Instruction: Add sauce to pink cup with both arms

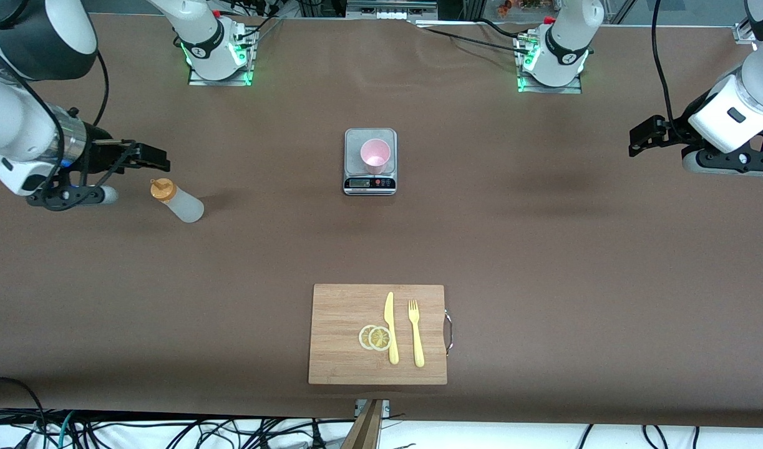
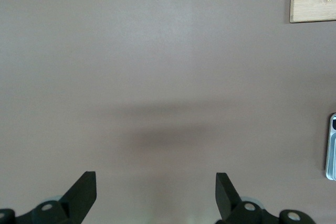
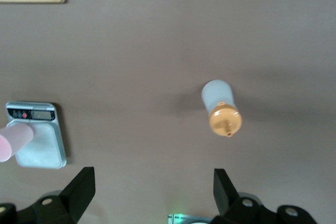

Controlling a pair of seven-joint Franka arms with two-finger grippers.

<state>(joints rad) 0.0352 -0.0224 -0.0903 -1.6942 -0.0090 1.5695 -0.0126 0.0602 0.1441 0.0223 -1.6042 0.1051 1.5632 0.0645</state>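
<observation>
The pink cup (image 1: 375,156) stands upright on a small digital kitchen scale (image 1: 370,183) at the centre of the brown counter (image 1: 543,249). The scale's display strip faces the front camera. In the right wrist view the cup (image 3: 13,140) and the scale (image 3: 37,145) show at the frame edge.

The sauce bottle (image 1: 177,200) stands upright on the counter toward the right arm's end, roughly at 9 o'clock from the scale in the front view and slightly nearer to the front camera. Its orange nozzle cap (image 1: 162,189) is on. The right wrist view shows the bottle (image 3: 220,109) from above, cap uppermost.

The right gripper (image 1: 145,157) hangs over the counter at about 11 o'clock from the sauce bottle in the front view, close to it but not touching. Its fingers (image 3: 79,187) are spread fully apart and hold nothing.

The left gripper (image 1: 644,138) hangs over bare counter at the left arm's end, at about 3 o'clock from the scale and well apart from it. Its fingers (image 2: 84,190) are spread fully apart and hold nothing.

A wooden cutting board (image 1: 337,312) lies at 6 o'clock from the scale, nearer to the front camera. On it rest two lemon slices (image 1: 375,337), overlapping, a yellow knife (image 1: 390,327) just beside them, and a yellow fork (image 1: 415,333) beside the knife. A metal handle (image 1: 448,330) is fitted to the board's edge toward the left arm's end.
</observation>
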